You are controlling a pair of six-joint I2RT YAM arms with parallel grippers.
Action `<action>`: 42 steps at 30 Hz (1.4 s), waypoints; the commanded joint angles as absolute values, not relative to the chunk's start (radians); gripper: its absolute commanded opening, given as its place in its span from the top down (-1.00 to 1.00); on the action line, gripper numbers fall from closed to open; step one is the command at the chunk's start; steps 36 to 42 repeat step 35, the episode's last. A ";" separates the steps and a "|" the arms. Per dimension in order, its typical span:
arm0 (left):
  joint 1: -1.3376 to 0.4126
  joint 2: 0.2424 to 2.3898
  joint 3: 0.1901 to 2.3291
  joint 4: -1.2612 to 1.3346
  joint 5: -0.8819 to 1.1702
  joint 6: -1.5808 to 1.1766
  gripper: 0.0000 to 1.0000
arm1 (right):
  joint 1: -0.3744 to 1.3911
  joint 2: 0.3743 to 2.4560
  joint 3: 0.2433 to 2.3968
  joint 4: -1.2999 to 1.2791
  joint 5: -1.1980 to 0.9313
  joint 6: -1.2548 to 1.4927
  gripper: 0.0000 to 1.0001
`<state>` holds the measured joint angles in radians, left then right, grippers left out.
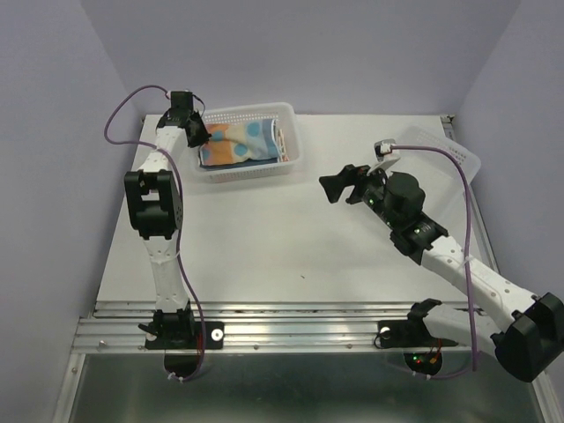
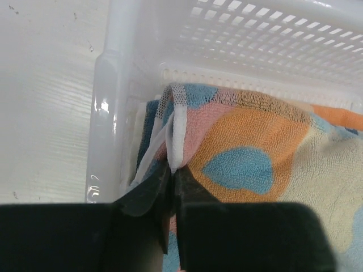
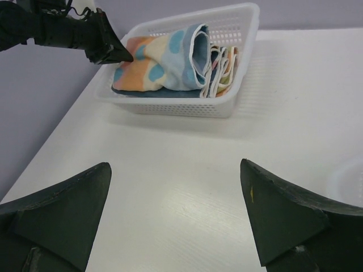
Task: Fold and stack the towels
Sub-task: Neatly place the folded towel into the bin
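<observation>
The left fingers (image 2: 170, 182) are clenched on the white-edged corner of the spotted towel (image 2: 255, 153). This towel lies on top of a dark blue towel (image 3: 153, 93) inside the white basket (image 1: 295, 141), at the far left of the desk (image 1: 282, 247). More folded towels (image 3: 224, 62) stand at the right side of the same basket. The right fingers (image 1: 342, 182) are spread wide and hold nothing. They hang above the desk, right of the middle and well apart from the basket.
</observation>
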<state>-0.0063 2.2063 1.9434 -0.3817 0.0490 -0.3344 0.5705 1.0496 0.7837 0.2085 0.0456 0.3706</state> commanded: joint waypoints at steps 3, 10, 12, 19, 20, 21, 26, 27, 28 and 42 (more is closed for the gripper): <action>0.003 2.131 1.994 -0.399 0.063 -0.318 0.38 | 0.572 1.080 0.787 0.201 0.077 0.370 -1.00; 0.002 2.008 2.014 -0.410 0.181 -0.330 -0.23 | 0.572 1.052 0.834 0.135 0.074 0.380 -1.00; -0.040 1.899 1.994 -0.416 0.169 -0.331 -0.48 | 0.572 1.034 0.842 0.089 0.106 0.411 -1.00; -0.138 1.346 1.529 -0.310 -0.090 -0.397 -0.98 | 0.574 0.901 0.812 -0.126 0.287 0.583 -1.00; -0.146 1.198 1.359 -0.264 -0.121 -0.437 -0.98 | 0.572 0.861 0.787 -0.168 0.311 0.622 -1.00; -0.152 1.119 1.268 -0.241 -0.130 -0.458 -0.98 | 0.572 0.839 0.770 -0.185 0.324 0.638 -1.00; -0.158 0.723 0.812 -0.183 -0.179 -0.598 -0.98 | 0.572 0.672 0.614 -0.215 0.379 0.712 -1.00; -0.160 0.641 0.783 -0.187 -0.181 -0.639 -0.98 | 0.572 0.642 0.592 -0.213 0.383 0.715 -1.00; -0.161 0.606 0.758 -0.193 -0.181 -0.656 -0.97 | 0.572 0.588 0.553 -0.216 0.394 0.715 -1.00; -0.163 0.523 0.643 -0.123 -0.051 -0.669 -0.98 | 0.572 0.468 0.535 -0.281 0.376 0.721 -1.00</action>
